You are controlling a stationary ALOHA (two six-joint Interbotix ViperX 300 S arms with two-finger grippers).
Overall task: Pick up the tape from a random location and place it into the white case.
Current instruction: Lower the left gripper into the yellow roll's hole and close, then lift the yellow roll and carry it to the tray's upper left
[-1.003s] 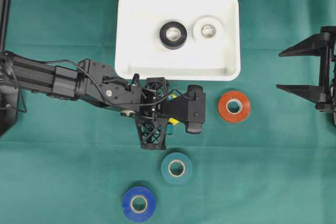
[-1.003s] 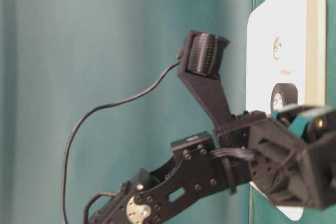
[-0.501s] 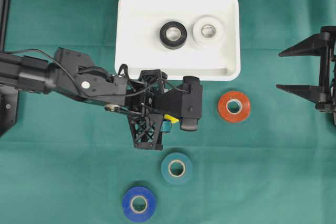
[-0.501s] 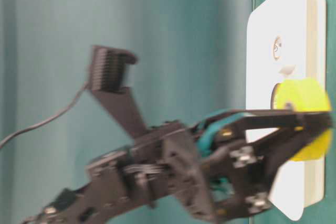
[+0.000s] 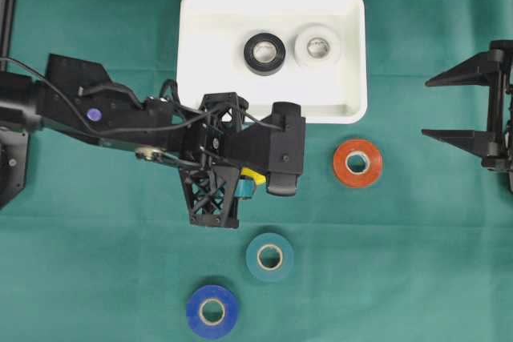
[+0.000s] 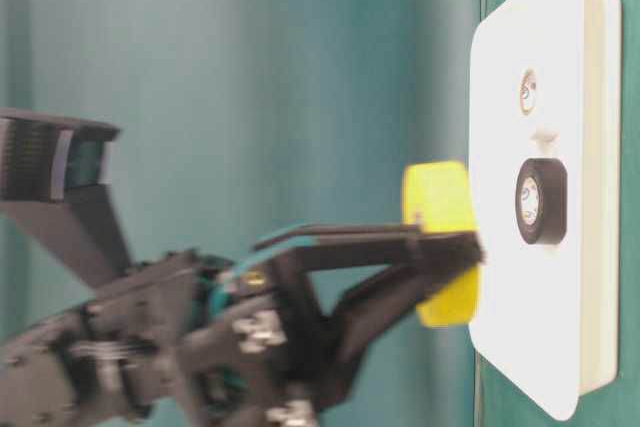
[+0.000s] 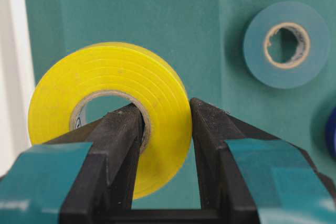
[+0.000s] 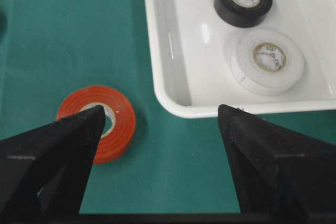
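My left gripper is shut on a yellow tape roll, one finger through its core and the other outside its wall. From overhead only a sliver of the yellow tape shows under the wrist, just in front of the white case. At table level the yellow tape hangs off the cloth beside the white case. A black roll and a white roll lie in the case. My right gripper stands open at the far right, empty.
An orange roll, a teal roll and a blue roll lie loose on the green cloth. The orange roll sits ahead of my right gripper, by the case rim. The teal roll lies beyond the left jaws.
The left arm has risen from the cloth with the yellow tape held in its jaws and shifted slightly left. The right arm has not moved.
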